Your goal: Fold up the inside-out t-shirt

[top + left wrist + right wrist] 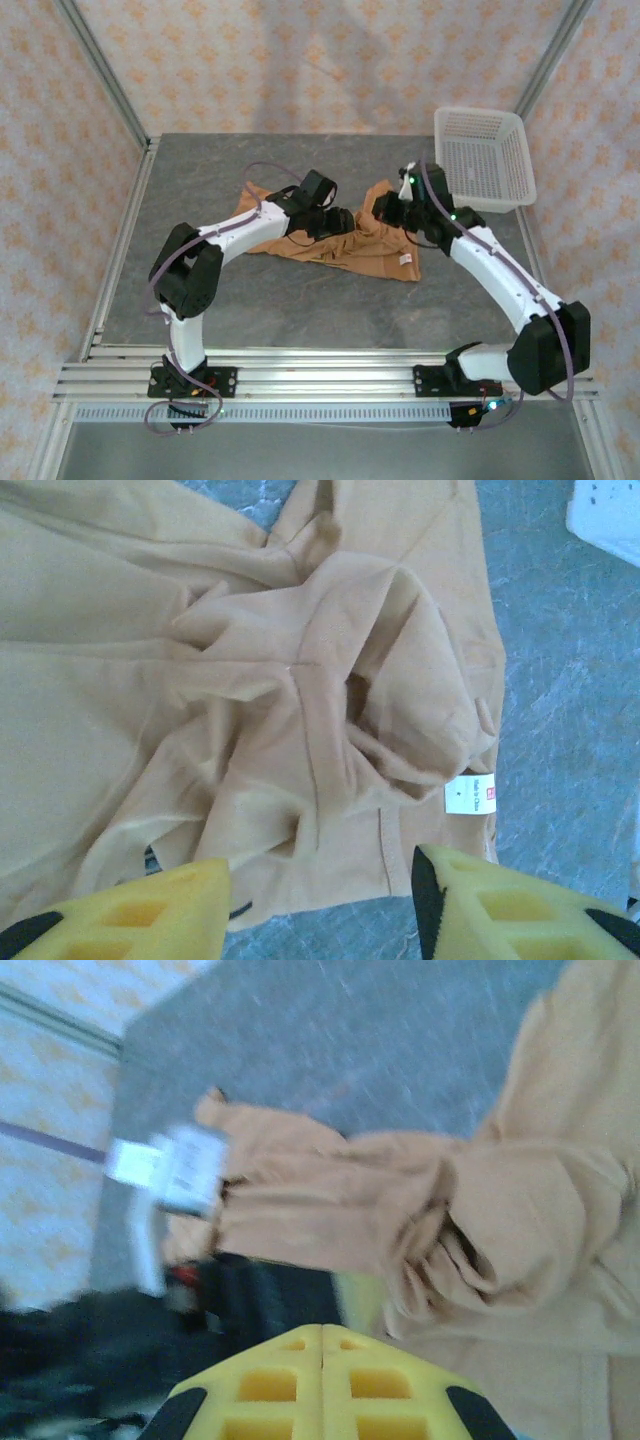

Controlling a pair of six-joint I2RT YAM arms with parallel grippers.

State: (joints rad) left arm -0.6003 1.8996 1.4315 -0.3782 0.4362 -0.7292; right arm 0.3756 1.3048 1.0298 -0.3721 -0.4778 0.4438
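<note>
**A:** Where's the crumpled orange-tan cloth t-shirt (372,255) sitting?

**B:** Middle of the grey stone-look tabletop (300,305), between the arms. The left gripper (320,875) hangs over it, jaws spread (small white label (470,793) just beside). The right gripper (322,1338) is pressed together, with cloth bunched right ahead.

The t-shirt (250,680) is soft, matt cloth, creased, with its stitched seams showing. Its small label (470,793) looks like smooth white woven tape, though I can't be sure. The table (300,290) is dull grey, mottled like stone. At upper right, the basket (485,155) is white perforated plastic. The rails (320,375) along the bottom are bare brushed metal. The fingers (520,915) of the left gripper (320,865) are matt yellow plastic.
</note>
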